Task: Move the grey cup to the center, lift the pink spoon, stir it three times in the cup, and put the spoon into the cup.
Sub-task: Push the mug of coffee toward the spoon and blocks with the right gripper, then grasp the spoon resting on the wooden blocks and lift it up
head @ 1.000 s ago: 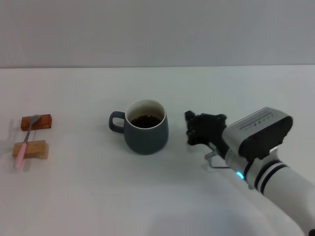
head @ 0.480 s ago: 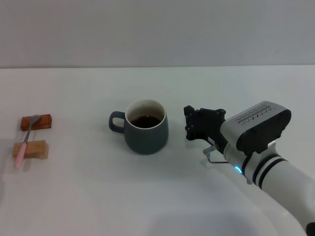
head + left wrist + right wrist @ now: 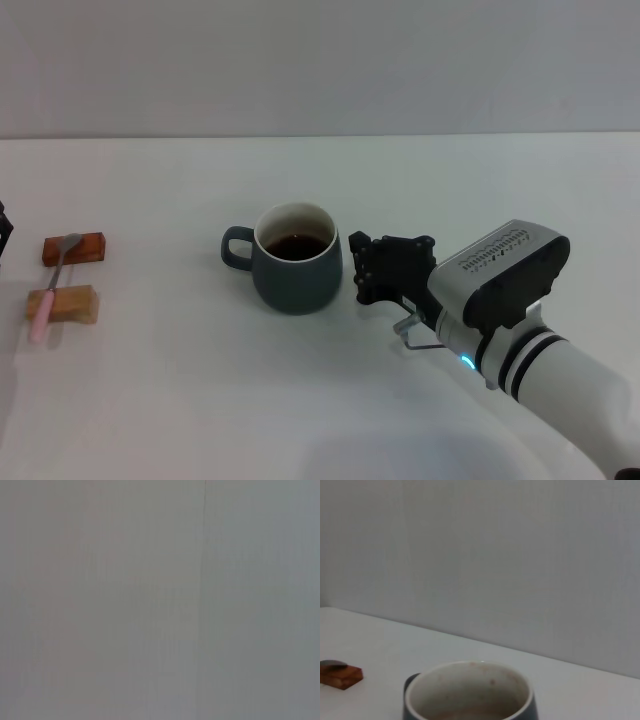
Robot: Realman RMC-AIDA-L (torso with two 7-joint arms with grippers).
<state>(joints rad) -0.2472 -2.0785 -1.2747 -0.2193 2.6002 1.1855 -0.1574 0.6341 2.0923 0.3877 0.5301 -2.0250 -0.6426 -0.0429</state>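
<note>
One tool nears the cup, a second shows at the edge

Head view: over the last second the right tool has slid across the surface toward the cup, from well apart to just beside its right wall. Its dark fingers are shut with nothing between them, seen nearly end-on. They do not yet touch the cup. The cup stands upright near the middle, handle to the robot's left, dark liquid inside. The spoon lies far to the left, bridging a red-brown block and a wooden block, bowl on the red one, pink handle over the wooden one. A dark sliver, probably the left tool, has newly appeared at the left edge above the spoon; whether it is spread or pressed together I cannot tell.

Left wrist view: only blank grey, nothing of the task.

Right wrist view: the cup's cream rim fills the lower middle, close and nearly centred, with the red-brown block far beyond it.

Judged from this, the approach for moving the cup is nearly done and a grasp or push should follow; lifting the spoon, stirring and dropping it in remain.
</note>
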